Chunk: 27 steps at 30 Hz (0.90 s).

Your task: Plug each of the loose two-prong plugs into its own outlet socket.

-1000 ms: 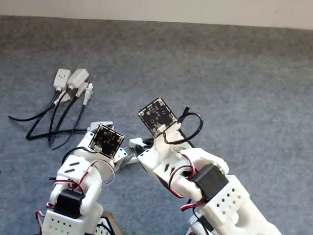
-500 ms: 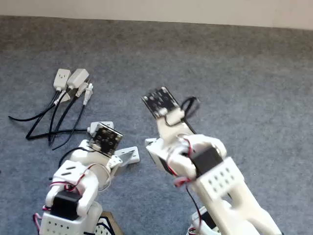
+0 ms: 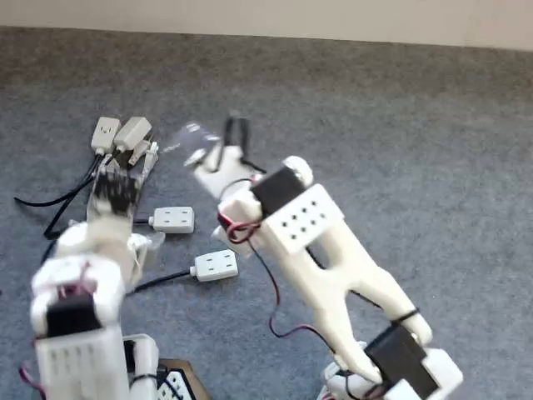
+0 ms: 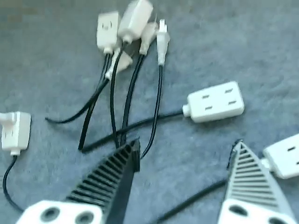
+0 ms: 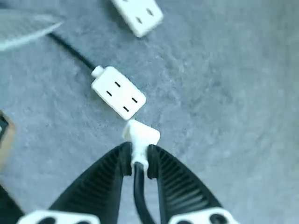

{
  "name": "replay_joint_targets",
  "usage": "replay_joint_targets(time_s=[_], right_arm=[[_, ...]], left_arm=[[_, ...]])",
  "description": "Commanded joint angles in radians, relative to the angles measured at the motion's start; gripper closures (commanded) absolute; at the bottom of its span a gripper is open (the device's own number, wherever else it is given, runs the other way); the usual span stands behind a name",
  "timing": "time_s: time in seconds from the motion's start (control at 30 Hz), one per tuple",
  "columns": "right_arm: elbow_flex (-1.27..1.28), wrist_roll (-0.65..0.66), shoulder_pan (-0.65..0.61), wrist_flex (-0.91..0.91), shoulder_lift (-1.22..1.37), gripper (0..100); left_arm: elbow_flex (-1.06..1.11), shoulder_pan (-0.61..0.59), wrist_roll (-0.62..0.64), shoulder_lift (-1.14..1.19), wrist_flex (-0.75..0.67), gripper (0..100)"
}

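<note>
On coarse grey carpet (image 5: 224, 93), ribbed black right gripper (image 5: 138, 156) clamped on white moulded plastic two-prong plug (image 5: 140, 135), just beside white rectangular outlet socket (image 5: 118, 92), left gripper (image 4: 187, 147) jaws apart above thin black cords (image 4: 126, 93).

Left arm (image 3: 79, 279) stretched forward, right arm (image 3: 312, 237) too (further), both sockets (image 3: 173, 219) (image 3: 215, 265) uncovered

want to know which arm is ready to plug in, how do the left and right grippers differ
The left gripper has its jaws wide apart; the right gripper has its jaws shut. The left gripper holds nothing, while the right gripper clamps a white plug. The left gripper hangs over tangled black cords; the right gripper faces an outlet socket. Both have black ribbed jaws.
</note>
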Motion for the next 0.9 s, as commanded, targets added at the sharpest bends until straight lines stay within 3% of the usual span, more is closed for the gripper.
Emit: replay_joint_targets(time_s=[0.0,0.13,0.33,0.5,0.7,0.87], right_arm=[[-0.140,0.468,-0.021,0.005,0.048,99.4],[-0.157,0.681,-0.022,0.013,0.105,99.4],[-0.157,0.827,-0.027,0.005,0.127,99.3],[-0.153,0.855,-0.028,-0.054,0.134,99.3],[0.024,0.847,-0.093,-0.220,0.133,99.3],[0.136,0.855,-0.116,-0.298,0.133,99.3]], left_arm=[[-0.202,-0.093,-0.160,0.360,-0.014,70],[-0.349,-0.208,-0.342,0.585,-0.014,70],[-0.601,-0.357,-0.580,0.809,0.097,70],[-0.763,-0.438,-0.589,0.928,0.121,70],[-0.745,-0.444,-0.592,1.038,0.115,70],[-0.688,-0.469,-0.594,1.089,-0.021,70]])
